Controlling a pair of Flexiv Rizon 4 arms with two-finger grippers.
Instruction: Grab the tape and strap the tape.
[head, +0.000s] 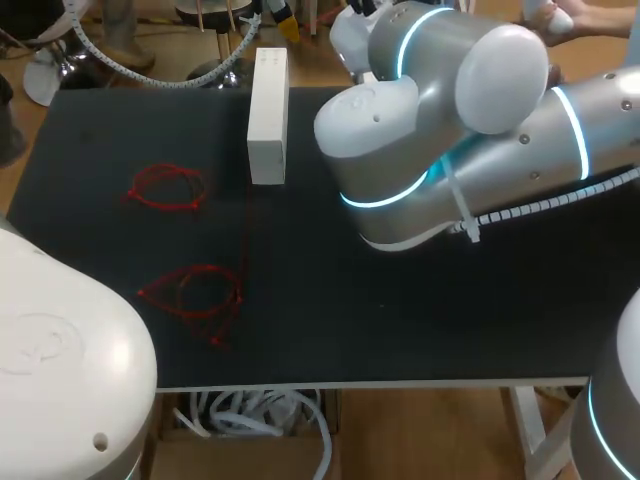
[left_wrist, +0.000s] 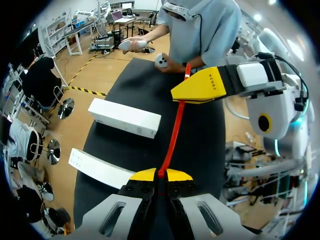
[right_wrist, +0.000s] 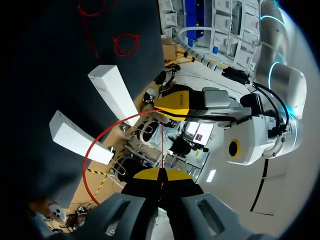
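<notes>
The tape is a thin red strap (left_wrist: 173, 136). In the left wrist view my left gripper (left_wrist: 160, 174) is shut on one end of it. From there the strap runs straight ahead to my right gripper (left_wrist: 204, 86), held above the black table. In the right wrist view my right gripper (right_wrist: 161, 175) is shut on the red strap (right_wrist: 89, 150), which curves round to my left gripper (right_wrist: 172, 105) ahead. More red strap lies in loops (head: 168, 187) (head: 195, 292) on the table's left part. In the head view my left gripper's tip shows at the top edge; my right gripper is hidden behind the arm.
A long white box (head: 268, 115) lies at the table's far edge; the wrist views show two white boxes (left_wrist: 125, 118) (left_wrist: 97, 167). My right arm's bulk (head: 430, 130) hangs over the table's middle right. My left arm (head: 60, 360) fills the near left corner.
</notes>
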